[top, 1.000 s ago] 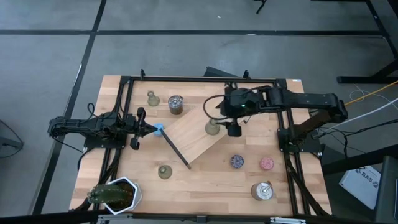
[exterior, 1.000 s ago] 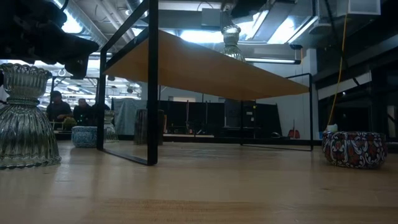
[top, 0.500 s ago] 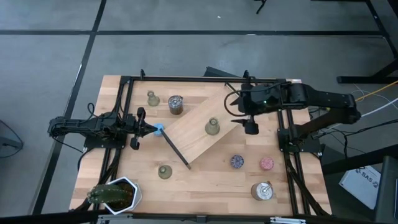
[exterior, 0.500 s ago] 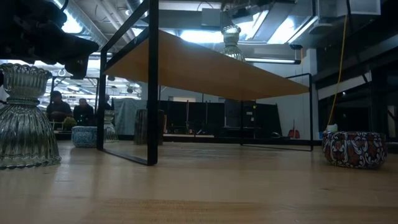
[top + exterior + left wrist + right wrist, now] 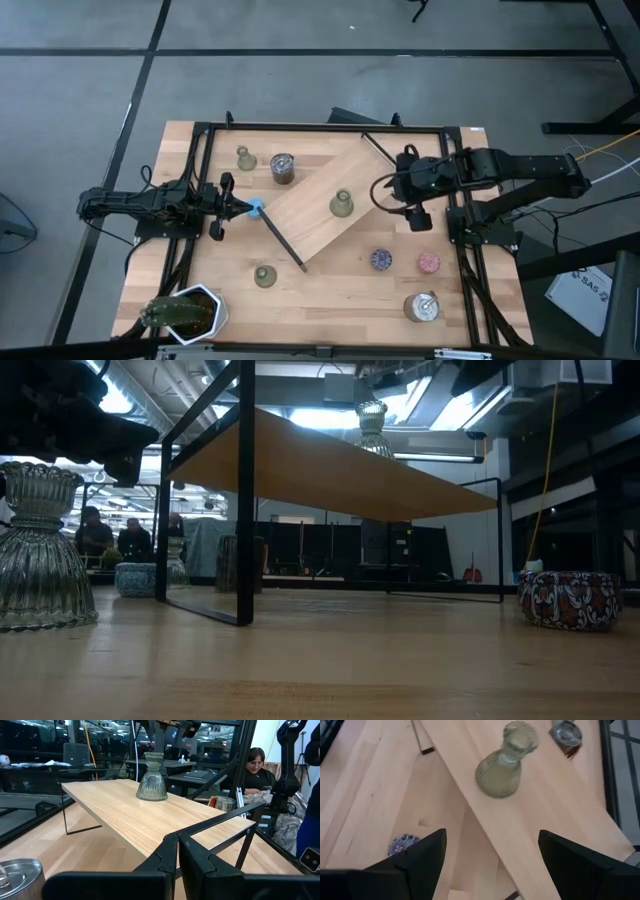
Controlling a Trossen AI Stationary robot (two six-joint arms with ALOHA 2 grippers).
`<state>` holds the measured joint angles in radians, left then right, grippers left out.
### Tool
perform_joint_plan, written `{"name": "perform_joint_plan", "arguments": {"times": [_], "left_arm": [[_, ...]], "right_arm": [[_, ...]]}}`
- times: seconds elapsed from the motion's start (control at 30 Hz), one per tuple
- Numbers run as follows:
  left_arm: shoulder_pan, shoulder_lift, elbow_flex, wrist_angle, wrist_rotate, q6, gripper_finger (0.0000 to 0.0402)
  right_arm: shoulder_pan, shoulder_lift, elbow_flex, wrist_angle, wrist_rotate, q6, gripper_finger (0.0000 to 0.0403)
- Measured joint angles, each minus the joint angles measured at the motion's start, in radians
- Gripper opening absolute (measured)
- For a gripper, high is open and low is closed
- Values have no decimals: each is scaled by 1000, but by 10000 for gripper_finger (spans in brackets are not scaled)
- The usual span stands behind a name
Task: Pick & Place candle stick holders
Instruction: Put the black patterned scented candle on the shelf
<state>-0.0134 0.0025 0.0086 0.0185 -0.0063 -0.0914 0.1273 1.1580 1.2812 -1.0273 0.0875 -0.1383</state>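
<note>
Three olive-green candle stick holders show. One (image 5: 342, 204) stands upright on its wide base on the raised wooden board (image 5: 305, 222), and is also seen in both wrist views (image 5: 502, 766) (image 5: 152, 778). Another (image 5: 245, 157) stands at the far left of the table, and the last (image 5: 265, 275) near the front (image 5: 38, 545). My right gripper (image 5: 415, 218) hangs open above the table, to the right of the board and clear of the holder (image 5: 492, 865). My left gripper (image 5: 240, 207) stays shut and level at the table's left (image 5: 178, 862), touching nothing.
A black frame (image 5: 205, 160) rings the table. One silver tin (image 5: 283, 168) stands at the far side, another (image 5: 422, 306) at the near right. Two glittery pucks (image 5: 381, 260) (image 5: 429, 262) lie right of the board. A potted plant (image 5: 185, 312) fills the near left corner. People sit beyond the table (image 5: 257, 770).
My right gripper has drawn back from beside the holder on the board toward the table's right edge, sinking slightly and staying open. The holder stands where it was.
</note>
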Motion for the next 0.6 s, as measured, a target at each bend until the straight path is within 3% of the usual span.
{"name": "perform_joint_plan", "arguments": {"times": [0.37,0.6], "left_arm": [[0,0,0,0,0,0,11],[0,0,0,0,0,0,12]], "right_arm": [[57,0,-2,-41,-67,1,319],[145,-1,-88,-30,-86,4,319]]}}
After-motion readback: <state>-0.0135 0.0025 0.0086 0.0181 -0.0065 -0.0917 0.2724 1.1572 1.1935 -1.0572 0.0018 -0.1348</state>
